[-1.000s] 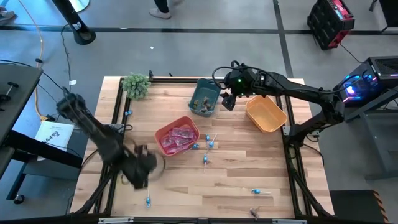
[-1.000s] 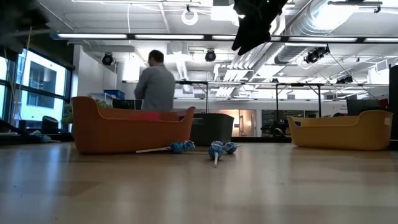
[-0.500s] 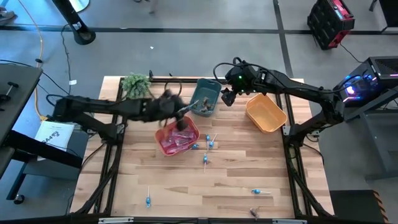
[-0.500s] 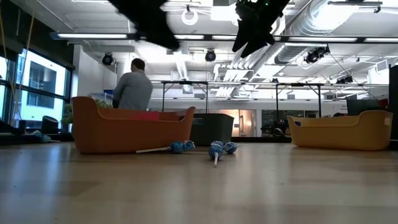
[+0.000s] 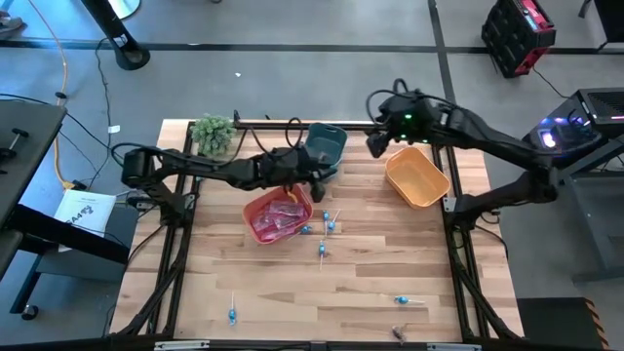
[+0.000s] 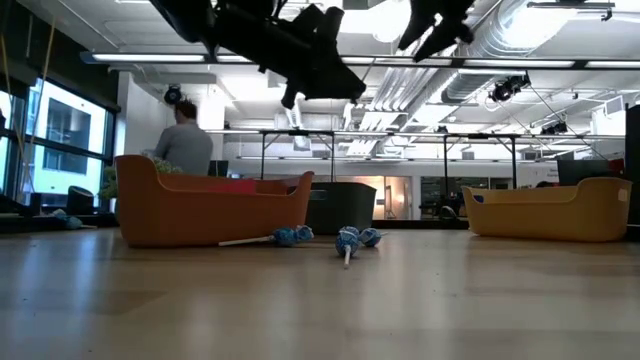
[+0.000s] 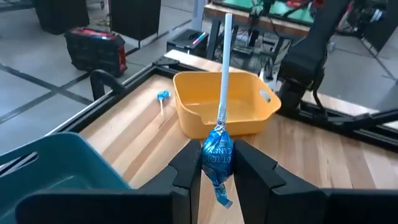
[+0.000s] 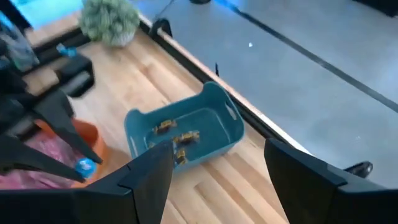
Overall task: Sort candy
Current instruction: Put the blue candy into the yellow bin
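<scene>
Candy sort. High view: left gripper (image 5: 317, 180) now sits centre frame between red bin (image 5: 255, 211) and teal bin (image 5: 327, 138), having swung up from lower left within a sec. Right gripper (image 5: 375, 144) has barely moved, just up and left of orange bin (image 5: 429, 189), upper right. Loose lollipops (image 5: 326, 227) lie mid-table.

Left wrist view: fingers clenched on blue lollipop (image 7: 217, 152), stick up, w/ orange bin ahead. Likely carry step toward orange bin.

Right wrist view: right claw spread, empty; brown pieces (image 8: 176, 140) sit in teal bin.
</scene>
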`<action>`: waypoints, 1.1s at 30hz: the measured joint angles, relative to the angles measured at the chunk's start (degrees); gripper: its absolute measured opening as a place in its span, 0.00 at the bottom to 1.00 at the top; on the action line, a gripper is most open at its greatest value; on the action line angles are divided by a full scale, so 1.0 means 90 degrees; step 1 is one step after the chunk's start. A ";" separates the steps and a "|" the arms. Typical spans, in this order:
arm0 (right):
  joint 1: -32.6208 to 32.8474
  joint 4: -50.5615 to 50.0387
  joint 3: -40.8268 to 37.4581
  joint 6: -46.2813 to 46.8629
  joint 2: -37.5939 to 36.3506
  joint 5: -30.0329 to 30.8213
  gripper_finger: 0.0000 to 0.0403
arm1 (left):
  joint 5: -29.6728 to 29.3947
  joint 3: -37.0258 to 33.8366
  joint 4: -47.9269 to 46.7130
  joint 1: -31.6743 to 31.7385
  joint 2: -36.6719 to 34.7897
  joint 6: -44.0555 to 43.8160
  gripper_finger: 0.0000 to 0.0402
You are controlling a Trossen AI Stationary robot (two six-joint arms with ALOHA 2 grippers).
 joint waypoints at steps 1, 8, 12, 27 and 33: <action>0.0000 -0.0037 0.0002 0.0137 -0.0121 0.0017 0.61 | 0.0001 0.0000 0.0027 0.0009 0.0006 -0.0010 0.16; 0.0000 -0.1706 -0.0158 0.1748 -0.0390 0.0372 0.61 | 0.0000 -0.0002 0.0090 0.0046 -0.0220 0.0040 0.16; -0.0009 -0.2329 -0.0858 0.2297 -0.0338 0.0549 0.60 | 0.0029 -0.0002 -0.0058 0.0046 -0.0903 0.0383 0.16; -0.0429 -0.0308 -0.4717 0.3918 -0.0327 0.0311 0.03 | -0.0315 0.0002 -0.2326 -0.0203 -0.3328 0.0688 0.16; -0.0370 0.1139 -0.5147 0.4439 -0.0281 -0.0006 0.01 | -0.0362 0.0002 -0.3035 -0.0477 -0.3635 0.0366 0.16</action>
